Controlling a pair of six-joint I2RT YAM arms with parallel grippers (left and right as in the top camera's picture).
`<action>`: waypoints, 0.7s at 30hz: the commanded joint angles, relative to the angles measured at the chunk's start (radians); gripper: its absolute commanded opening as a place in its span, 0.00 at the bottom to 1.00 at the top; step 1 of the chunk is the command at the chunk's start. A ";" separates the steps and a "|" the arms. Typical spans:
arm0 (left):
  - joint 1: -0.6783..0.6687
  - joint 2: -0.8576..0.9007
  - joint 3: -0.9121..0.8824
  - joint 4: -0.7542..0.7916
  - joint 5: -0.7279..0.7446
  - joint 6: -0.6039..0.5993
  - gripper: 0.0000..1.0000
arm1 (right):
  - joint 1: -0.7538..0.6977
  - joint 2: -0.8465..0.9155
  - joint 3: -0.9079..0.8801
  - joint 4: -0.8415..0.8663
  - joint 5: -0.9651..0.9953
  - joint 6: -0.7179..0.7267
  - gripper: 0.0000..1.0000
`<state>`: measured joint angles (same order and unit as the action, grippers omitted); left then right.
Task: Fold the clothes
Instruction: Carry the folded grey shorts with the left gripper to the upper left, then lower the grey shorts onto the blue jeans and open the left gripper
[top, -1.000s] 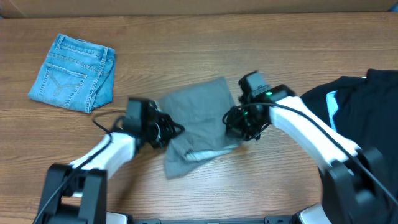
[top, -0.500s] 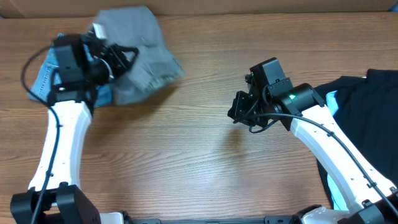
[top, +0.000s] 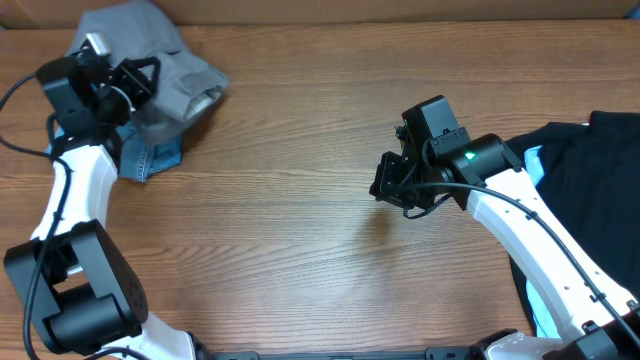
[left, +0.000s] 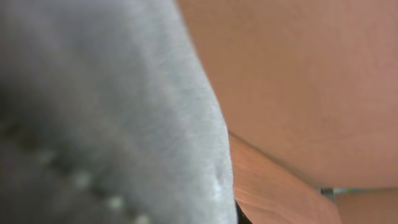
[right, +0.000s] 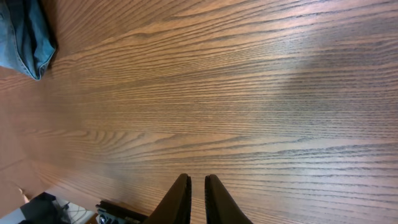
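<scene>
Releasing now risks the grey shorts (top: 180, 60) dropping in a crumpled heap, since they hang bunched from a single pinch and drape partly over the denim shorts (top: 150, 158). The fold could fall open, or the denim beneath could be dragged askew. The left gripper (top: 148, 78) is clamped on the grey cloth at the far left corner of the table (top: 300, 260), and fabric fills about the left half of its wrist view. The right gripper (top: 390, 190) hovers over bare wood with its fingers nearly together and nothing between them. It is well apart from the grey shorts, with the black garments (top: 600, 150) off beside its arm.
</scene>
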<state>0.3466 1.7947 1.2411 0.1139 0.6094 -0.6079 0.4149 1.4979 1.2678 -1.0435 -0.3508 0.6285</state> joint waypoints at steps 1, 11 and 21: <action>0.064 -0.003 0.057 0.029 0.020 -0.020 0.04 | 0.005 -0.003 0.011 0.002 0.010 0.004 0.12; 0.172 -0.001 0.113 -0.124 0.033 0.046 0.05 | 0.005 -0.003 0.011 0.013 0.010 0.003 0.12; 0.213 0.000 0.112 -0.381 -0.072 0.178 0.26 | 0.005 -0.003 0.011 0.009 0.010 0.003 0.13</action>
<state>0.5350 1.8011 1.3254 -0.2337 0.5529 -0.4877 0.4149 1.4979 1.2678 -1.0363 -0.3508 0.6289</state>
